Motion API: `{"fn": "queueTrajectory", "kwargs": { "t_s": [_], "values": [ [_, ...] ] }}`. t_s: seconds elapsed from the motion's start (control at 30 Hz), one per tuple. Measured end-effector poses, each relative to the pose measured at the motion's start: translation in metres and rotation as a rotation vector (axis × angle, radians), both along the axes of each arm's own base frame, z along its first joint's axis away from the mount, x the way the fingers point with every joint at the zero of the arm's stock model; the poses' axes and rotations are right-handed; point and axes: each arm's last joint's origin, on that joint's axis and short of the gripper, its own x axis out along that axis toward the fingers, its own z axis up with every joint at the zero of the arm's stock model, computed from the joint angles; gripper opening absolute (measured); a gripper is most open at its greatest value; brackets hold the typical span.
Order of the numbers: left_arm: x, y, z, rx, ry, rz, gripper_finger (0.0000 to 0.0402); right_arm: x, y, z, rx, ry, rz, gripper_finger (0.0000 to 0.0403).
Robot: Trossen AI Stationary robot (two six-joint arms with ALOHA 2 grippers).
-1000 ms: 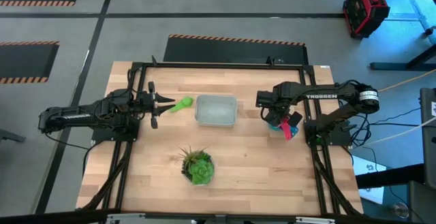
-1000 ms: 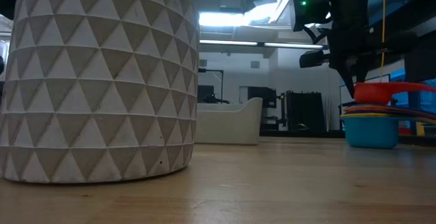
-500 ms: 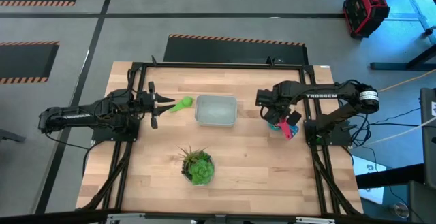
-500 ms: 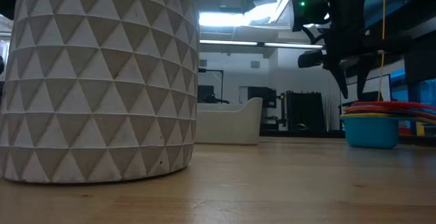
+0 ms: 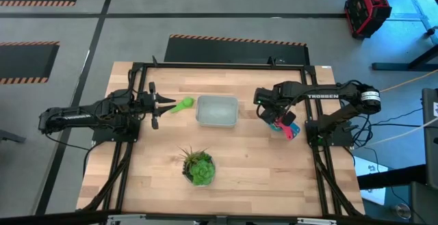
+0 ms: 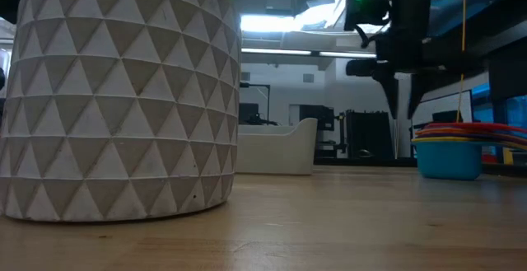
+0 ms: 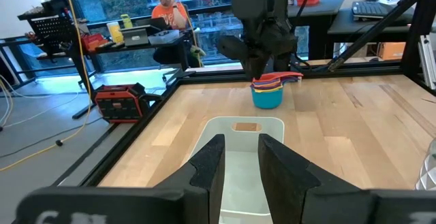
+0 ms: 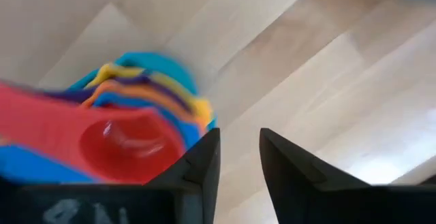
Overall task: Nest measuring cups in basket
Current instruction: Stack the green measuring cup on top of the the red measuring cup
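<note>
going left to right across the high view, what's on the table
left gripper → green measuring cup → potted plant → basket → right gripper → stack of measuring cups

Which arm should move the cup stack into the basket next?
Right, probably. Its end effector hangs open just above the nested cup stack, on the basket's right side. The left end effector sits across the basket beside the lone green cup, far from the stack.
</note>
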Motion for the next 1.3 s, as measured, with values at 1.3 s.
{"fn": "queueTrajectory", "kwargs": {
  "t_s": [1.3],
  "values": [
    [0.0,0.002,0.026,0.055,-0.263,0.06,0.0082,0.03,-0.059,0.048,0.176,-0.567,-0.397,0.0108]
  ]
}}
